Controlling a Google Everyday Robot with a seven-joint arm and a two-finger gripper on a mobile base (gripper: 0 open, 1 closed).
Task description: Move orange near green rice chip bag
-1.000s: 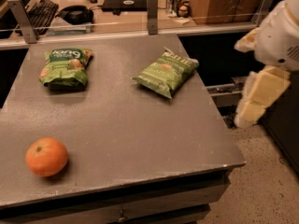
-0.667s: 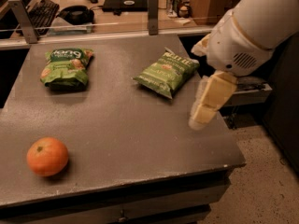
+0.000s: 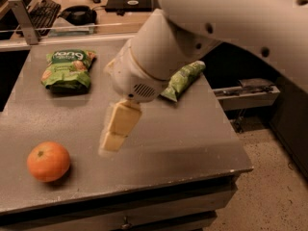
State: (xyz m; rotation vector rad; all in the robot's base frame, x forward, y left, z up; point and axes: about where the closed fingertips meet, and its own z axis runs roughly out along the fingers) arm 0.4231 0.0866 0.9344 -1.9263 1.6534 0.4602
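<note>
Orange (image 3: 48, 161) sits front left on the table (image 3: 187, 138), well apart from the green bag (image 3: 67, 69) at back left. Gripper (image 3: 111, 142) hangs mid-table, right of orange, holding nothing visible; it is fully open. Olive bag (image 3: 184, 78) partly behind arm.

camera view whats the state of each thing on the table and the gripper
orange: resting at the front left of the table, untouched, apart from both bags
green rice chip bag: lying flat, face up, back left
olive-green bag: lying at the back right, partly hidden by the arm
gripper: pointing down over the table's middle, right of the orange, not touching it
</note>
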